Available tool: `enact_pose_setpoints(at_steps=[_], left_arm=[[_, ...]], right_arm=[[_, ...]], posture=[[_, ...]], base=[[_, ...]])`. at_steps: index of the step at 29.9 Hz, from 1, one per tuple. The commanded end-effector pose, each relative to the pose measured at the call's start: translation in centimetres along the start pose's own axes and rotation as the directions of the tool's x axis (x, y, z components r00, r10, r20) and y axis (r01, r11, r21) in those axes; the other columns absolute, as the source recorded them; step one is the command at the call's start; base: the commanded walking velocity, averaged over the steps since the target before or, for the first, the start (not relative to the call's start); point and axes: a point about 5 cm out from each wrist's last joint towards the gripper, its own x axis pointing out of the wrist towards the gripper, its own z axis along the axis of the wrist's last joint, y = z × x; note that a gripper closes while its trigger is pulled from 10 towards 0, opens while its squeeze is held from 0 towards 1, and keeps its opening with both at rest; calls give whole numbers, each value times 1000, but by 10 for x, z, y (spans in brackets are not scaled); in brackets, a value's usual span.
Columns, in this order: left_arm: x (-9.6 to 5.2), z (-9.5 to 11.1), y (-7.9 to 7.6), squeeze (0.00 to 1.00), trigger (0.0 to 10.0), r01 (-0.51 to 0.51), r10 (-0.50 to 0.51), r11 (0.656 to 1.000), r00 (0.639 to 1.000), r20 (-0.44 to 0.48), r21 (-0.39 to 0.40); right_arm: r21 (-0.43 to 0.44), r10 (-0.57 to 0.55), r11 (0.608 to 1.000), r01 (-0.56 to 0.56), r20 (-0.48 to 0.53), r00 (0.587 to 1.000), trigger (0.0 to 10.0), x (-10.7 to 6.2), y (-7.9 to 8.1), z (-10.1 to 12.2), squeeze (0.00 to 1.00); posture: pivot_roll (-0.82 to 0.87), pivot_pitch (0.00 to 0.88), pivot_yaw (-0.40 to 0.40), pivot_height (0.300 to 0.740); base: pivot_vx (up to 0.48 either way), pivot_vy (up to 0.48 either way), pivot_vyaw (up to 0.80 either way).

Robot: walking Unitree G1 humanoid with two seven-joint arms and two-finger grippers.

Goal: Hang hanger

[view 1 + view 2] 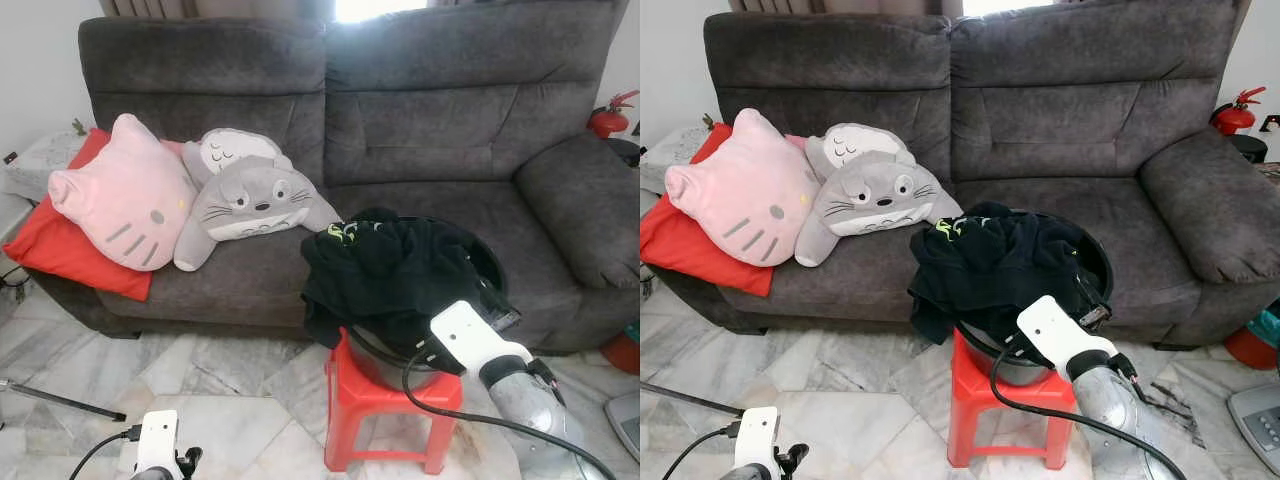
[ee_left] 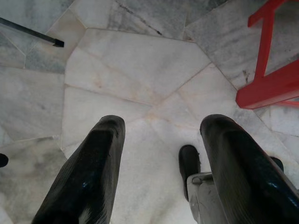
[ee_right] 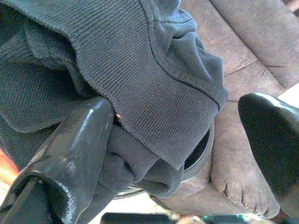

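Note:
A heap of dark clothes [image 1: 390, 265] fills a black basin [image 1: 492, 262] that stands on a red plastic stool [image 1: 390, 398] in front of the grey sofa [image 1: 420, 110]. My right gripper [image 3: 182, 105] is at the basin's near right rim. It is open, with one finger [image 3: 79, 140] pressed against a ribbed dark garment [image 3: 154, 79] and the other finger clear of it. My left gripper [image 2: 161, 123] hangs low over the marble floor [image 2: 135, 65], open, with nothing between its fingers.
On the sofa's left seat lie a pink cat cushion [image 1: 125, 195], a grey plush [image 1: 245, 195] and a red cushion [image 1: 60, 250]. A red fire extinguisher [image 1: 610, 118] stands behind the right armrest. A thin black rod [image 1: 60, 398] lies on the floor at left.

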Motion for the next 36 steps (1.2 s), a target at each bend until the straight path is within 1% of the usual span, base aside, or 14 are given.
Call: enact_pose_setpoints(at_steps=[1,4,9,11,12,14,17,22,23,24,25,29,36], left_arm=[[0,0,0,0,10000,-4,4,1000,1000,3,5],[0,1,0,0,10000,-5,5,1000,1000,4,5],[0,0,0,0,10000,-9,9,1000,1000,5,5],[0,0,0,0,10000,-8,8,1000,1000,5,7],[0,0,0,0,10000,-8,8,1000,1000,5,7],[0,1,0,0,10000,-7,7,1000,1000,5,8],[0,1,0,0,10000,-6,6,1000,1000,4,10],[0,1,0,0,10000,-5,5,1000,1000,4,10],[0,1,0,0,10000,-5,5,1000,1000,4,9],[0,1,0,0,10000,-5,5,1000,1000,4,9],[0,1,0,0,10000,-5,5,1000,1000,4,9],[0,1,-1,0,10000,-4,4,1000,1000,4,9],[0,1,-1,0,10000,-3,3,1000,1000,4,9]], right_arm=[[2,-7,1000,7,7,1000,10000,2,-2,1,0],[-2,-16,1000,16,12,1000,10000,4,-3,1,0],[-4,-77,997,78,46,996,10000,4,-14,7,0],[-10,-123,992,124,68,990,10000,2,-21,11,0],[-10,-123,992,124,68,990,10000,2,-21,11,0],[22,-167,986,165,101,981,10000,1,-29,17,0],[44,-202,979,198,112,973,10000,1,-35,20,0],[35,-187,982,184,105,977,10000,3,-32,17,0],[34,-165,986,162,97,982,10000,4,-28,15,0],[34,-165,986,162,97,982,10000,4,-28,15,0],[33,-141,990,139,90,986,10000,4,-24,13,0],[19,-89,996,88,64,994,10000,5,-16,7,0],[-23,-87,996,88,66,994,10000,11,-15,-1,0]], posture=[[-196,0,74,740],[-196,0,74,740],[-198,0,75,740],[-198,0,75,740],[-198,0,75,740],[-200,0,76,740],[-200,0,76,740],[-202,0,76,740],[-202,0,76,740],[-202,0,76,740],[-202,0,76,740],[-203,0,75,740],[-204,0,75,740]], base=[[0,0,0],[0,0,0],[0,0,0],[0,0,0],[0,0,0],[0,0,0],[0,0,0],[0,0,0],[0,0,0],[0,0,0],[0,0,0],[0,0,0],[0,0,0]])
